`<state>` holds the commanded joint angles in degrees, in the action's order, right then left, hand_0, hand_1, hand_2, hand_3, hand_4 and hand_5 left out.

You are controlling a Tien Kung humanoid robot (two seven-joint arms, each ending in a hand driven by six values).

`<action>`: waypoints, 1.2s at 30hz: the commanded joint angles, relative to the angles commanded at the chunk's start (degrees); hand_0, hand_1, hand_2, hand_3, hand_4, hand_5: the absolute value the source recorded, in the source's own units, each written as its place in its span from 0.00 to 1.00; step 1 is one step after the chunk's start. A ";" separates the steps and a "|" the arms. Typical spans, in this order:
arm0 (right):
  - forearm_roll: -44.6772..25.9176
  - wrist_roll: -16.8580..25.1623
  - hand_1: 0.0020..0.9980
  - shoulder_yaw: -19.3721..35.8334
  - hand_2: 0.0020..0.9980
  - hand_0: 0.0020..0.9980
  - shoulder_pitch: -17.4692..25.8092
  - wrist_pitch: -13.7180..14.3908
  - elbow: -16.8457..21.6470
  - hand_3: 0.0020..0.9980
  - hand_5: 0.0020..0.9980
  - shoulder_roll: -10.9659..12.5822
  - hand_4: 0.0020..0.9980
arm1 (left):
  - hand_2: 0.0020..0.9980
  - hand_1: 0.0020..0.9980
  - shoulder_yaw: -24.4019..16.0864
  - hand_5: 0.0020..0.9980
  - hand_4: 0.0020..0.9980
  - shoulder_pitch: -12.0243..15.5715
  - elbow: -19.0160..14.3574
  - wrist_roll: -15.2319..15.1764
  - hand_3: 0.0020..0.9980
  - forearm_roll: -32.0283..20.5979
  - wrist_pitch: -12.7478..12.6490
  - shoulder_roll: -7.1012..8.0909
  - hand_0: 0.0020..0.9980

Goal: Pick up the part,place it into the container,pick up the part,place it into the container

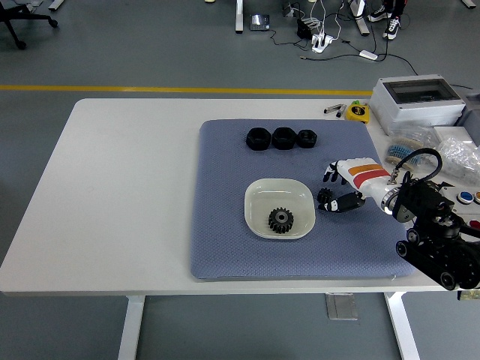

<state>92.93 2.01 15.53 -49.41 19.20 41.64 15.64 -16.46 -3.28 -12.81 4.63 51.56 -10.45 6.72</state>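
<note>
Worktop (pixel 120 187): white, carrying a blue-grey mat (pixel 225 240) on its right half.
Container (pixel 279 208): a shallow cream bowl near the mat's centre; one black toothed gear (pixel 280 220) lies inside it, toward the bowl's 6 o'clock edge.
Second part (pixel 325 198): a small black gear on the mat, just beside the bowl at its 3 o'clock side, outside the rim.
Right hand (pixel 341 187): reaches in from 3 o'clock, white with orange and red bands at the wrist; its black-tipped thumb and fingers are partly open around the small gear, not yet gripping it. The gear is resting on the mat.
Other parts: three black round pieces (pixel 282 138) sit in a row at the mat's 12 o'clock edge, well apart from the hand.
Surroundings: a grey box (pixel 417 100) with a clear lid stands at the worktop's 2 o'clock corner, a small yellow object (pixel 358 111) beside it.
</note>
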 joint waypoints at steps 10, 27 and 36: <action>-2.85 0.57 0.41 -1.45 0.51 0.21 0.34 0.38 -1.50 0.53 0.44 -0.67 0.88 | 0.74 0.72 -0.01 0.65 0.66 -0.04 -0.02 0.04 0.64 0.03 -0.01 -0.16 0.70; -4.13 1.80 0.17 -3.04 0.32 0.02 1.02 3.40 -1.79 0.41 0.50 -1.03 0.75 | 0.74 0.72 -0.06 0.65 0.66 -0.09 0.02 0.06 0.64 0.10 -0.13 -0.26 0.70; -4.03 1.93 0.06 -2.99 0.21 0.00 1.12 4.05 -1.70 0.33 0.51 -0.89 0.76 | 0.74 0.72 0.02 0.65 0.66 -0.12 0.03 0.03 0.64 0.07 -0.15 -0.30 0.70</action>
<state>88.90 3.94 12.54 -48.28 23.25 39.94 14.75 -16.44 -3.41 -12.78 4.67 51.62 -10.60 6.43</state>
